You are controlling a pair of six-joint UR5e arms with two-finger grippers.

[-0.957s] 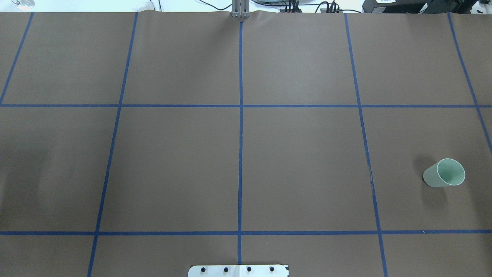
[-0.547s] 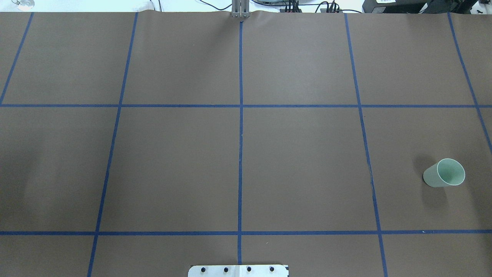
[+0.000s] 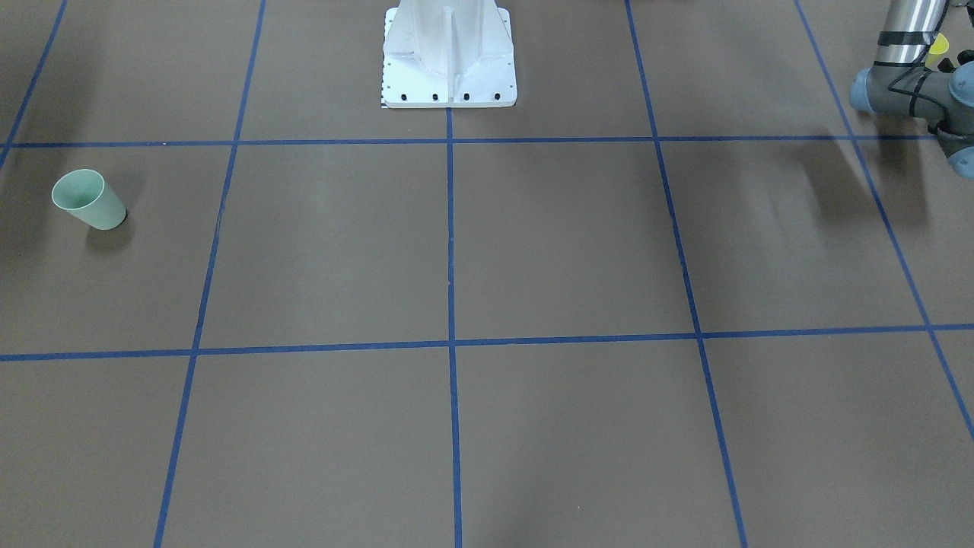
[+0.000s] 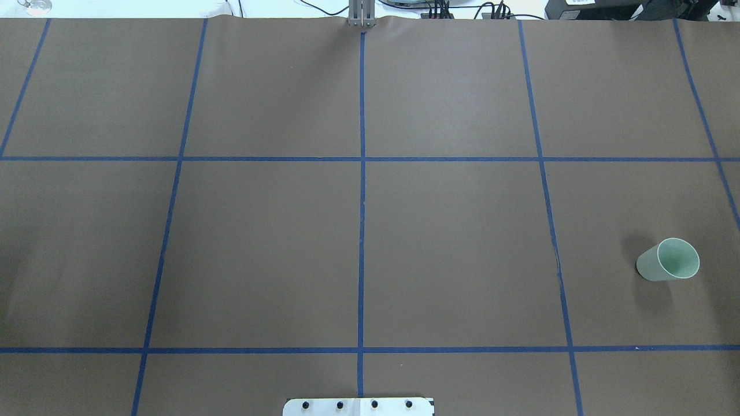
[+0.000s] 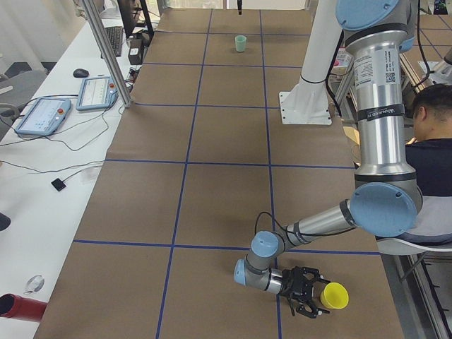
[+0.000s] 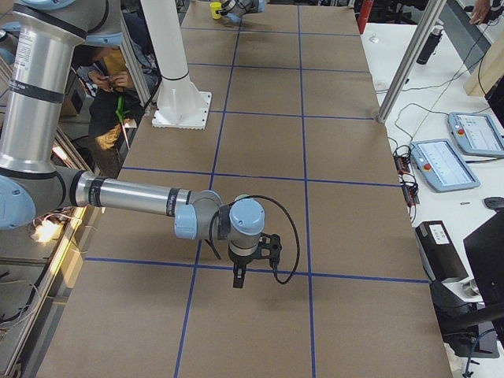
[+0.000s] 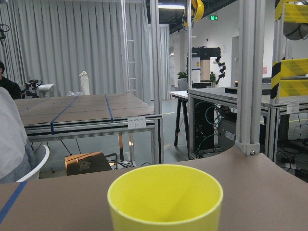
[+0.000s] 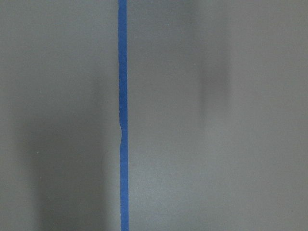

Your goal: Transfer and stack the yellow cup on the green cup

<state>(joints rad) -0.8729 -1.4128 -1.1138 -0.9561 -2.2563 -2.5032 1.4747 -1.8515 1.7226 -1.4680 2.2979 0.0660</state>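
1. Layout. The yellow cup (image 5: 334, 296) stood mouth up at the bottom right of the exterior left view. The green cup (image 5: 241, 43) stood mouth up at the top centre of that view, so the two were well apart, at opposite ends of the table (image 4: 260, 242). In the overhead view the green cup (image 4: 668, 260) sat alone at the right edge. I judged this spacing to be the reason for the transfer step: the yellow cup was within reach of my left arm only, and the stacking target was on my right arm's side.

2. Left gripper (image 5: 312, 291). I held it low and horizontal, with the fingers aimed at the yellow cup's wall, just beside it. I judged this to be the line-up for a side grasp. My left wrist camera showed the yellow cup (image 7: 165, 197) filling the bottom centre, with no finger in frame. The fingers were wide open, but any contact with the cup could not be determined.

3. Right gripper (image 6: 253, 269). I held it pointing straight down above bare table, at the lower centre of the exterior right view. My right wrist camera showed only a blue tape line (image 8: 123, 115) and brown surface. No object was seen below it. I judged this to be a standby pose. It was fully open.

4. Status. The yellow cup had not been lifted, and stacking had not begun.
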